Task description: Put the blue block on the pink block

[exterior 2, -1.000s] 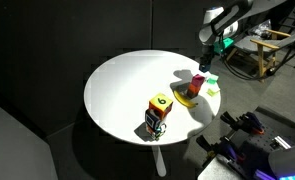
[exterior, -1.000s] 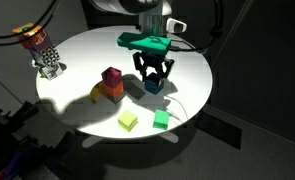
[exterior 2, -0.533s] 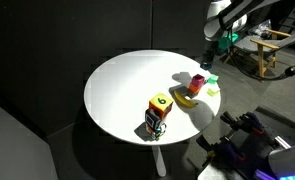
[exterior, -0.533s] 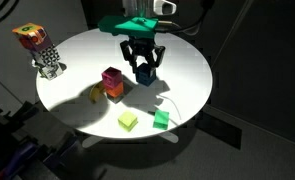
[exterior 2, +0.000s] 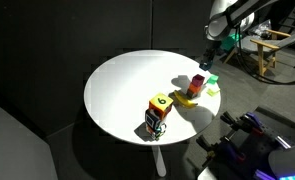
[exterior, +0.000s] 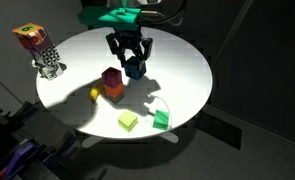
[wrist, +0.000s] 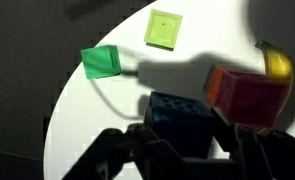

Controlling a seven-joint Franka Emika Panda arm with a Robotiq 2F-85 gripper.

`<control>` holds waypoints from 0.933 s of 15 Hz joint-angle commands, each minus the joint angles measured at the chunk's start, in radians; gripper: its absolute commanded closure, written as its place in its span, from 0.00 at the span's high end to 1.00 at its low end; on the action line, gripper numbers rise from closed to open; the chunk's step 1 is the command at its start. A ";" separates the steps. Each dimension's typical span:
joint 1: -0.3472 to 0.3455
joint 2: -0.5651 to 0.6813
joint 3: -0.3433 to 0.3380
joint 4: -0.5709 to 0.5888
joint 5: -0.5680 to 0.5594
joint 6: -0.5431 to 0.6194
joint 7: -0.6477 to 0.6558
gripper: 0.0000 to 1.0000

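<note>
My gripper [exterior: 130, 66] is shut on the blue block [exterior: 135, 68] and holds it in the air above the round white table [exterior: 182, 75]. In the wrist view the blue block [wrist: 181, 118] sits between my dark fingers [wrist: 187, 140]. The pink block [exterior: 111, 77] sits on top of an orange-red block [exterior: 115, 90], to the lower left of my gripper in an exterior view. In the wrist view the pink block [wrist: 252, 100] lies just right of the blue one. In an exterior view the stack [exterior 2: 198, 83] is small and my gripper [exterior 2: 206, 62] hangs above it.
A yellow block [exterior: 128, 121] and a green block [exterior: 161, 121] lie near the table's edge; they also show in the wrist view, yellow [wrist: 164, 29] and green [wrist: 100, 62]. A yellow curved thing [exterior: 94, 94] lies by the stack. A patterned toy [exterior: 44, 55] stands at the left side in an exterior view.
My gripper has lifted the blue block off the table and carried it leftwards in an exterior view, closer to the pink block. The other blocks have not moved.
</note>
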 commanded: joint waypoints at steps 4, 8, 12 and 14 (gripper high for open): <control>0.013 -0.102 0.022 -0.121 0.012 0.041 -0.036 0.34; 0.014 -0.129 0.034 -0.150 0.028 0.045 -0.064 0.34; 0.012 -0.141 0.042 -0.156 0.056 0.035 -0.101 0.34; 0.013 -0.137 0.044 -0.150 0.067 0.030 -0.117 0.34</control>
